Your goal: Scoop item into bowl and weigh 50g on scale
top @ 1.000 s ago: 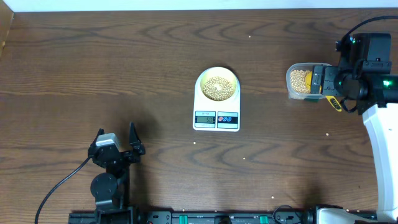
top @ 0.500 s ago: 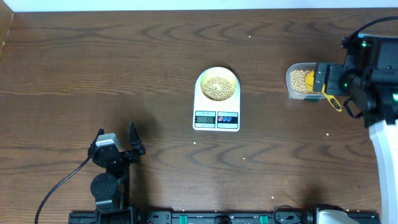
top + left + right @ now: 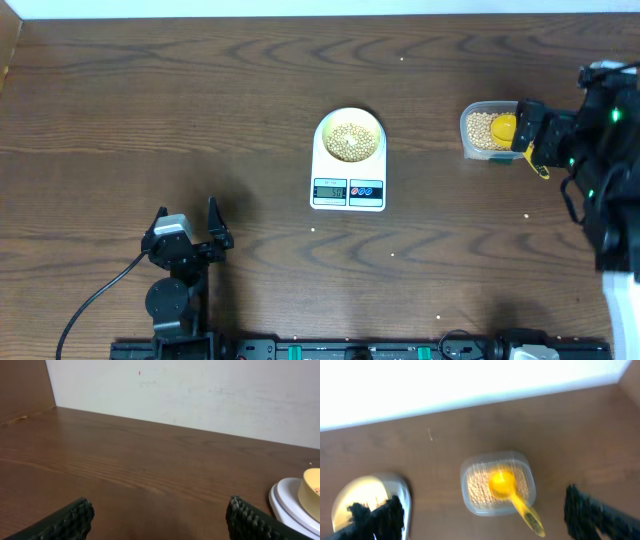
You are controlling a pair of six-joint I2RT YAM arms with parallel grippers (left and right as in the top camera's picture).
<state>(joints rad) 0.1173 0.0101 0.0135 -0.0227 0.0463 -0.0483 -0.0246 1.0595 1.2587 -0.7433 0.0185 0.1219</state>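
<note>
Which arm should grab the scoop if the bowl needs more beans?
Right. The right gripper hovers open beside the tub, where the scoop lies on the beans; the left gripper sits open on the far side of the scale.

I count one worktop (image 3: 200, 120). On it there is one scale (image 3: 348, 171), which has one display (image 3: 331, 190) and three buttons (image 3: 366, 190). There is one bowl (image 3: 324, 137), one clear tub (image 3: 466, 128) and one yellow scoop (image 3: 506, 127). The beans (image 3: 350, 141) are too many to count, and they lie in two heaps. Of pincers I have two, my left pincer (image 3: 160, 520) and my right pincer (image 3: 485, 514).
</note>
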